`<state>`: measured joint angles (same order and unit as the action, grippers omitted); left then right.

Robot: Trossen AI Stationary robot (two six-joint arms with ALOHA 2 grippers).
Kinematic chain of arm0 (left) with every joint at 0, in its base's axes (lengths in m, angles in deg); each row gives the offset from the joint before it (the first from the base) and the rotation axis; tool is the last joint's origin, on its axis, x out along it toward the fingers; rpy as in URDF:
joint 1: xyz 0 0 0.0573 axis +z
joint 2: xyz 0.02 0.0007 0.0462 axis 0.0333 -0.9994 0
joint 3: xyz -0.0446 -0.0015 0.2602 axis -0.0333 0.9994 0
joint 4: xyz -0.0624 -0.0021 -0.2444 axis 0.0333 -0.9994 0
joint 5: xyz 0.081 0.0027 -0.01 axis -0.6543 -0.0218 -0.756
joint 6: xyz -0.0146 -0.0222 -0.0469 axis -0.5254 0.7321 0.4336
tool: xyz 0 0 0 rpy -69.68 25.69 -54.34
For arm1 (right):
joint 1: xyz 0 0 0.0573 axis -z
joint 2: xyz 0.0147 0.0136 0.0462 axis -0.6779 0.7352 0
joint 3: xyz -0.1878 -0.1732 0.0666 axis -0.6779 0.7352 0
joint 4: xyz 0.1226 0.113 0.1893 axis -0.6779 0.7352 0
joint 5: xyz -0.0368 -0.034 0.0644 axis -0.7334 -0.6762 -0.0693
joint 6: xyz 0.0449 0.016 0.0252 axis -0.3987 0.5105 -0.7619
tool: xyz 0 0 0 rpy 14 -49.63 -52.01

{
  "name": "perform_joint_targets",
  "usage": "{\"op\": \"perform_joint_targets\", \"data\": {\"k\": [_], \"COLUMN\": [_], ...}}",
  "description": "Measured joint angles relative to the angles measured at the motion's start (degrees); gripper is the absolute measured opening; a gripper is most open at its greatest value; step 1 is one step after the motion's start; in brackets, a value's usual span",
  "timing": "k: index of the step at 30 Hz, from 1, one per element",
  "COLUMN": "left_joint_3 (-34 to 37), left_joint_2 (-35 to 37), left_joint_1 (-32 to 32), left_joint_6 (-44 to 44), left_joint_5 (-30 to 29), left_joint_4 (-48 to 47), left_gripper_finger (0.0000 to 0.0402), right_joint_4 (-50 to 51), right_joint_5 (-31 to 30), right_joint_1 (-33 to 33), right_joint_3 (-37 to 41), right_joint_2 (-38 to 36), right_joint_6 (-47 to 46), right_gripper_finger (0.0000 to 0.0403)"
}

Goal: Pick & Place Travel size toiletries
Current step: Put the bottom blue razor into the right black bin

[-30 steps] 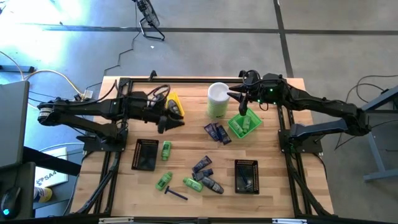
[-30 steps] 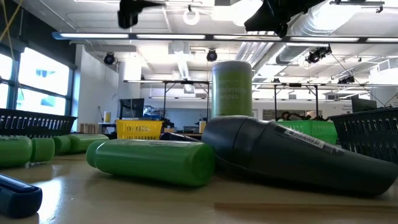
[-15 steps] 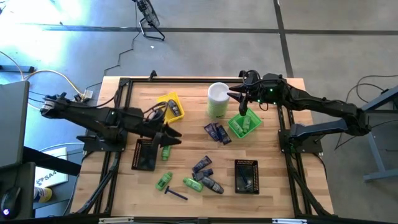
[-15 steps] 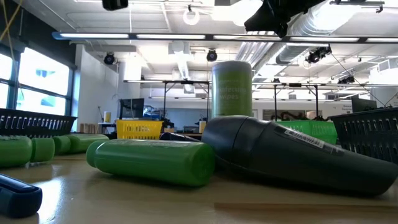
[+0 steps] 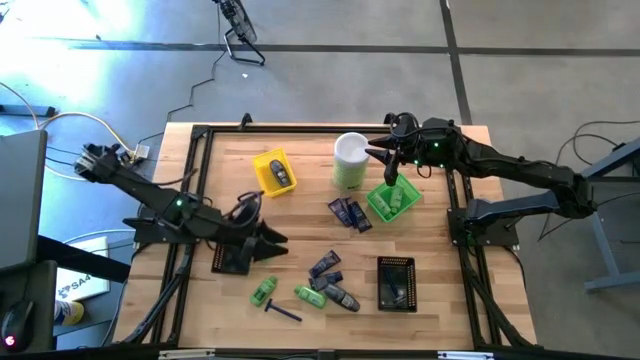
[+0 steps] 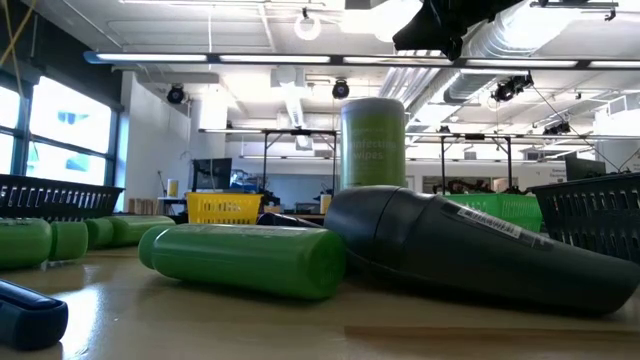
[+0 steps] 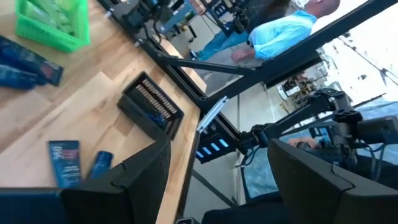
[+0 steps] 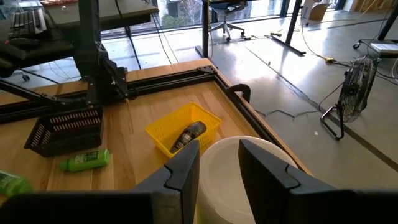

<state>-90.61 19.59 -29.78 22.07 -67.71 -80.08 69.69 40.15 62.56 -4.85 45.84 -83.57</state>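
Travel-size toiletries lie scattered across the near half of our wooden desk (image 5: 300, 215): bright green mini bottles (image 5: 263, 291), a dark grey oval piece (image 5: 342, 297), navy packets (image 5: 349, 212) and a thin purple razor (image 5: 283, 311), loose and apart, which reads as stock waiting to be sorted. Several are already housed. The green mesh tray (image 5: 392, 199) holds green bottles, the yellow mesh tray (image 5: 274, 171) cradles one dark oval piece, and the black mesh tray (image 5: 397, 283) on the right carries what looks like a blue item, so we judge each tray takes one kind.

Our left gripper (image 5: 266, 240) hangs high beside the other black tray (image 5: 234, 250) at the desk's left, its fingers (image 7: 127, 180) apart and empty in its wrist view, a stance that suits reaching for the next loose piece; a green bottle (image 8: 85, 160) lying by that tray may be the target, though we cannot be sure.

Our right gripper (image 5: 392, 170) waits above the green tray, just beside the tall pale-green canister (image 5: 350, 160). Its fingers (image 8: 180, 174) stand a little apart with nothing between them, the canister's white lid directly beyond. We read this as a parked arm, kept clear of the left arm's side.

Beyond the desk edge, a person in a light blue shirt (image 7: 280, 37) shows in the room.
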Motion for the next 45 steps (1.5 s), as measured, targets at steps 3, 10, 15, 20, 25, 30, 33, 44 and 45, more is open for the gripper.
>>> {"op": "perform_joint_targets", "data": {"k": [3, 10, 15, 20, 25, 30, 33, 44, 45], "left_joint_3": [-1.3, -7.8, -13.2, -16.7, -17.0, -17.0, -17.0, -16.9, -16.9], "left_joint_2": [-2.2, -9.2, -13.3, -16.7, -19.8, -23.1, -25.1, -31.9, -32.4], "left_joint_1": [-1.8, -3.8, -3.7, -3.8, -3.7, -3.7, -3.7, -4.1, -4.4], "left_joint_6": [0.2, 0.0, 0.0, 1.7, 2.0, 1.4, -1.3, -11.4, -12.0], "left_joint_5": [-1.0, -0.9, 0.5, 3.4, 4.6, 7.6, 10.0, 20.2, 20.4], "left_joint_4": [0.6, -1.2, -7.7, -17.9, -22.2, -24.6, -26.3, -29.5, -30.2], "left_gripper_finger": [0.0264, 0.0264, 0.0264, 0.0264, 0.0264, 0.0264, 0.0264, 0.0264, 0.0264], "right_joint_4": [0.0, 0.0, 0.0, 0.6, 5.0, 8.7, 9.6, 9.4, 9.4], "right_joint_5": [0.0, 0.0, 0.0, 0.5, 4.1, 7.9, 9.3, 9.2, 9.2], "right_joint_1": [0.0, 0.0, 0.0, 0.0, 0.0, 0.0, 0.0, 0.0, 0.0], "right_joint_3": [0.0, 0.0, 0.0, 0.0, 0.0, 0.0, 0.0, 0.0, 0.0], "right_joint_2": [0.0, 0.0, 0.0, 0.0, 0.0, 0.0, 0.0, 0.0, 0.0], "right_joint_6": [0.0, 0.2, 0.2, 0.2, 0.1, -0.3, -0.5, -3.6, -4.5], "right_gripper_finger": [0.0105, 0.0105, 0.0105, 0.0105, 0.0105, 0.0105, 0.0105, 0.0105, 0.0105]}}
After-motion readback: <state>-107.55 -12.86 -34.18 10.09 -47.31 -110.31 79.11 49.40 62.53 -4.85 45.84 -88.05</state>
